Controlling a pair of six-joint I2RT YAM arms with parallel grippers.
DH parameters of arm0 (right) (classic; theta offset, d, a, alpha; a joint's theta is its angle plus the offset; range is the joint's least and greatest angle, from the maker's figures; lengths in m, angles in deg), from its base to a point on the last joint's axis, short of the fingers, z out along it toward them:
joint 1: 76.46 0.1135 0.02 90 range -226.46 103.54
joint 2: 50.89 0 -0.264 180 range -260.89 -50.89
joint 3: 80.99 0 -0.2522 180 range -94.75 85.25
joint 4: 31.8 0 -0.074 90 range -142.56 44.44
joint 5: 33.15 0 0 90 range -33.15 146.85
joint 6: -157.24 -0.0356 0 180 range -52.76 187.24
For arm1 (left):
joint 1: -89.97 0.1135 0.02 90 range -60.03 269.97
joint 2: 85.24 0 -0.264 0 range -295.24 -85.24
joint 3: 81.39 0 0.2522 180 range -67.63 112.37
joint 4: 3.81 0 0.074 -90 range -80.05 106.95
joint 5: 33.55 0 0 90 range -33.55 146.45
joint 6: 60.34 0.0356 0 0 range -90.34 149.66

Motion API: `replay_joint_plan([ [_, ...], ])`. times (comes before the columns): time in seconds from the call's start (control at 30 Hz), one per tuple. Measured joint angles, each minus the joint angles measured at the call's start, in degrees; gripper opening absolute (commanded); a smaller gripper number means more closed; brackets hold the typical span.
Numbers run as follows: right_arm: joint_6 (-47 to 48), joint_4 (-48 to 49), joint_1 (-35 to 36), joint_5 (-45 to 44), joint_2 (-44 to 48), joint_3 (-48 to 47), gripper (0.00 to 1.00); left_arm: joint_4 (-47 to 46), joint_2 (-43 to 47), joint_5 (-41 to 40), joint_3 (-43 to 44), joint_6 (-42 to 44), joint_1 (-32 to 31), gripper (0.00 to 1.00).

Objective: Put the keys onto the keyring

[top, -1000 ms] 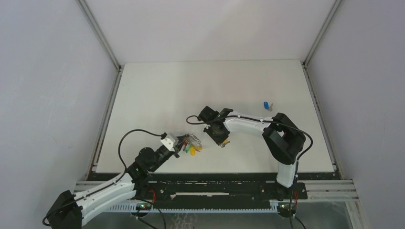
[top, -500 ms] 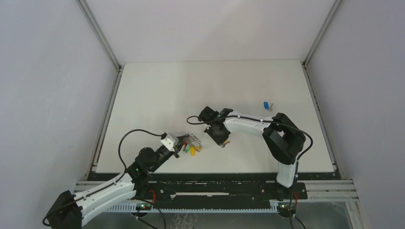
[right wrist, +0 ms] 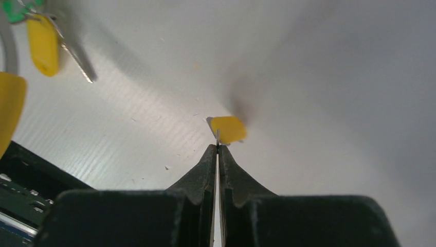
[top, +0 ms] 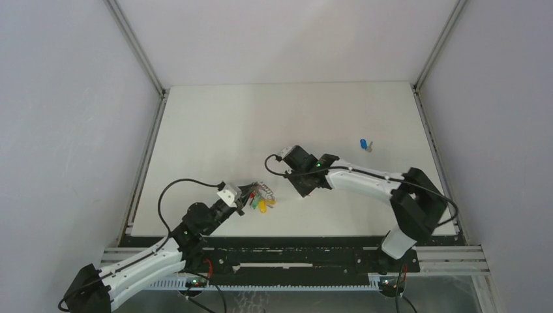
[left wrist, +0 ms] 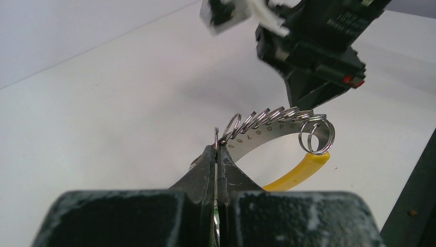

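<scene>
1. Right arm (top: 365,184) has swung its elbow out toward the right edge of the counter (top: 215,124) since a second ago, and its wrist has shifted slightly right. The left arm (top: 150,254) and the keyring (top: 261,195) are where they were.
2. At the very tip of the right end effector (right wrist: 217,148) sits the yellow key (right wrist: 229,128). The fingers are pressed together on its thin metal blade, and the yellow cap sticks out just past them. Whether the cap touches the counter cannot be told.
3. The keyring is held in the air above the front of the counter, to the left of the right end effector and apart from it. It is a curved metal strip carrying a row of small rings, with yellow and green capped keys bunched beside it.
4. The left end effector (left wrist: 216,154) is clamped tight on one ring at the end of that strip.
5. The blue key (top: 363,143) lies on the counter farther right, well apart from both end effectors.
</scene>
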Motion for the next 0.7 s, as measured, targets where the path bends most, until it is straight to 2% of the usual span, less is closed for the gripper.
replay_joint_plan([
  [0.27, 3.78, 15.91, 0.39, -3.69, 17.62, 12.41, 0.0, 0.94, 4.66, -0.04, 0.0, 0.0, 0.0, 0.0],
  [0.5, 7.74, 37.27, 1.01, -5.6, 32.04, 29.99, 0.0, 1.97, 7.43, -0.28, 0.0, 0.46, 0.0, 0.0],
  [0.7, 6.6, 39.5, 1.68, -5.64, 35.52, 32.06, 0.0, 2.47, 7.34, -0.31, 0.0, 0.46, 0.0, 0.0],
])
